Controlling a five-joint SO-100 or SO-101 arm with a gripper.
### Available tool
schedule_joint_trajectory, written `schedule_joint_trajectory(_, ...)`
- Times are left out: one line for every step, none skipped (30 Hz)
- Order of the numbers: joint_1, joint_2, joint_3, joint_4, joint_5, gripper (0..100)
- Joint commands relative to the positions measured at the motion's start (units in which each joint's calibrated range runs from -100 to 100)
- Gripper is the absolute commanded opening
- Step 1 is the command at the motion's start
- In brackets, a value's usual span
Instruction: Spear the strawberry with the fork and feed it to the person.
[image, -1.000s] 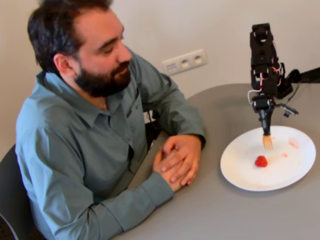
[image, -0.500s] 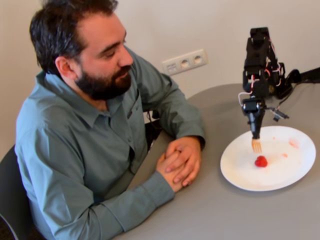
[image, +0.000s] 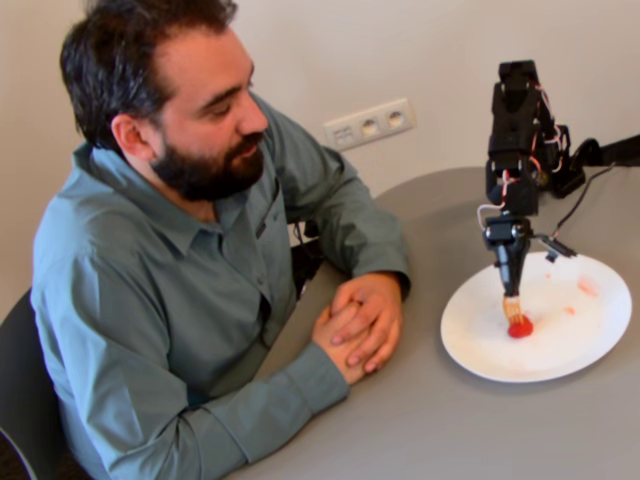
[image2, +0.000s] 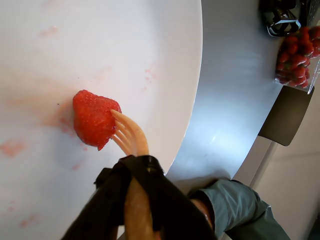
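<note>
Gripper (image2: 131, 197) clenched on fork (image2: 129, 135), tines touching strawberry (image2: 93, 118) directly below it on plate (image: 600, 345) (spearing underway, depth unclear). Lift and feeding person (image: 190, 200) still left.

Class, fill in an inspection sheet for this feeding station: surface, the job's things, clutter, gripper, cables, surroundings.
Surface: grey table, bare around the white plate.
Job's things: strawberry on the plate; fork tines touching its side; person seated, hands clasped on the table.
Clutter: pink smears on the plate; punnet of strawberries at the table's far edge.
Gripper: gripper shut on the fork's stem.
Cables: red and white wires on the arm; black cable trailing off.
Surroundings: wall sockets; chair.
</note>
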Motion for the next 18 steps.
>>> schedule_joint_trajectory(0.0,-0.1,1.2,-0.5,-0.1,2)
schedule_joint_trajectory(0.2,-0.3,0.5,2.0,-0.1,2)
schedule_joint_trajectory(0.6,-0.8,-0.1,5.5,-0.1,2)
schedule_joint_trajectory(0.9,-1.1,-1.9,8.9,-0.1,2)
schedule_joint_trajectory(1.1,-1.2,-3.5,11.2,-0.1,2)
schedule_joint_trajectory(1.1,-1.1,-4.7,13.0,-0.1,2)
schedule_joint_trajectory(0.8,-0.9,-6.4,16.6,-0.1,2)
schedule_joint_trajectory(0.8,-0.9,-6.0,16.9,-0.1,2)
schedule_joint_trajectory(0.8,-0.9,-5.8,16.9,-0.1,2)
schedule_joint_trajectory(0.7,-0.9,-5.8,16.9,-0.1,2)
schedule_joint_trajectory(0.1,-0.9,-6.1,17.3,-0.1,2)
schedule_joint_trajectory(-1.1,-0.9,-6.0,17.2,-0.1,2)
schedule_joint_trajectory(-1.8,-0.8,-5.8,16.5,-0.2,2)
schedule_joint_trajectory(-2.2,-0.6,-5.8,15.1,-0.2,2)
schedule_joint_trajectory(-2.3,-0.2,-5.7,13.8,-0.6,2)
schedule_joint_trajectory(-2.3,0.6,-5.7,13.4,-1.0,2)
schedule_joint_trajectory(-2.1,2.3,-5.7,13.2,-1.3,2)
schedule_joint_trajectory(-2.0,3.6,-5.9,13.3,-1.3,2)
